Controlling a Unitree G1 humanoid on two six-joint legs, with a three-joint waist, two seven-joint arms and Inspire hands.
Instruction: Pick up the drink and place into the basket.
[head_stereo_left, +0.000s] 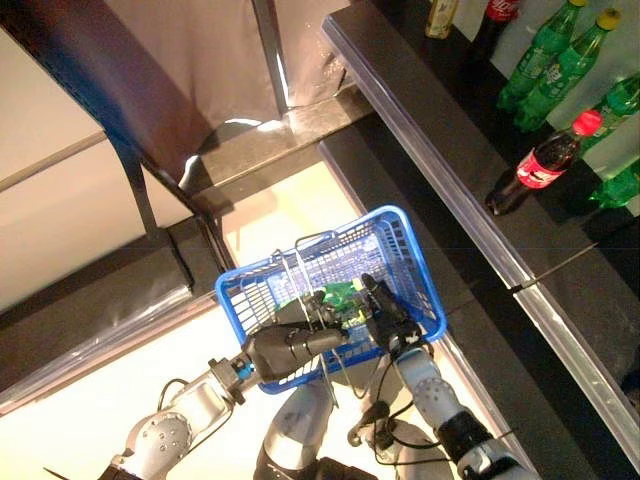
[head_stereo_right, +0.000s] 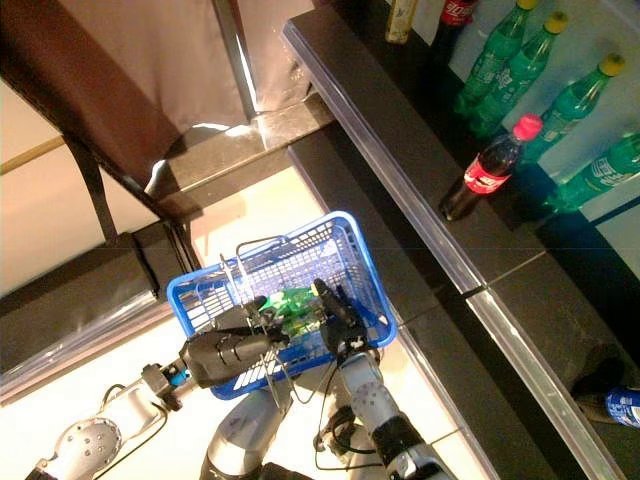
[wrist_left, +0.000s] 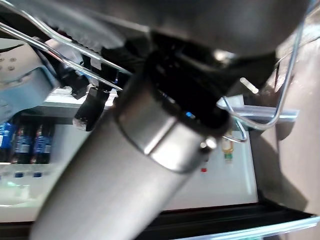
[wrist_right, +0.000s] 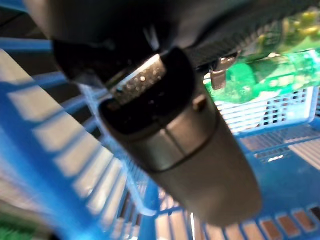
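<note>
A blue plastic basket (head_stereo_left: 405, 232) hangs in front of me by its wire handles (head_stereo_left: 300, 262). My left hand (head_stereo_left: 290, 350) is curled round those handles at the basket's near side. A green drink bottle (head_stereo_left: 340, 297) lies inside the basket on its floor. My right hand (head_stereo_left: 388, 318) reaches over the near rim into the basket, its fingers straight beside the bottle. In the right wrist view the thumb (wrist_right: 175, 125) stands clear of the green bottle (wrist_right: 260, 70), with the basket's blue walls (wrist_right: 60, 150) all round.
A dark shelf with a clear front edge (head_stereo_left: 450, 170) runs along the right. On it stand a cola bottle (head_stereo_left: 545, 165) and several green bottles (head_stereo_left: 560, 65). Another bottle (head_stereo_right: 620, 405) lies low at the far right. A dark frame (head_stereo_left: 140, 190) stands to the left.
</note>
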